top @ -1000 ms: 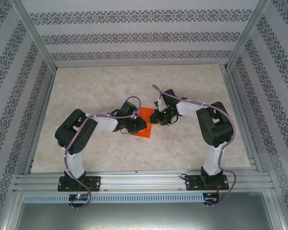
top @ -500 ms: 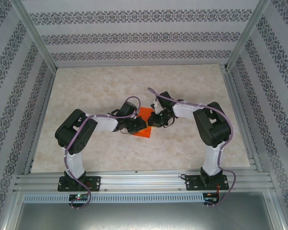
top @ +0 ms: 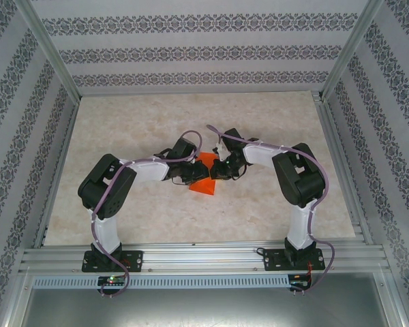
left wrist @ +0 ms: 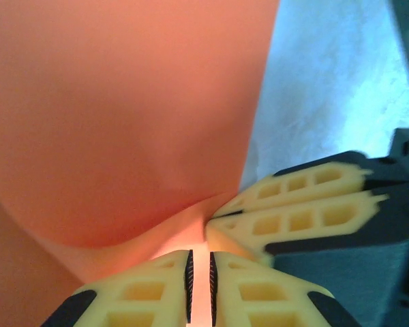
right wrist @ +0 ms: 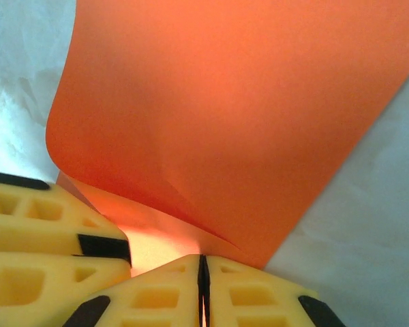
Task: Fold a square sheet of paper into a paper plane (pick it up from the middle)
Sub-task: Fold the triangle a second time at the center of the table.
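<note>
Now pinches square sheet of paper (right wrist: 245,109) with right gripper (right wrist: 202,272), beside left gripper (left wrist: 199,286) slightly open at same raised middle; ready to lift.

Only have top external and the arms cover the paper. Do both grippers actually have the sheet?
Observer: Not the left. In the left wrist view, the left gripper is slightly open at the square sheet of paper, with orange showing in the thin slit between its jaws.
Operator: And the right?
Observer: The right gripper is shut on the sheet, right beside the left one.
Operator: Creased yet?
Observer: No. The sheet curls over in a soft rounded bend, with no sharp crease visible.
</note>
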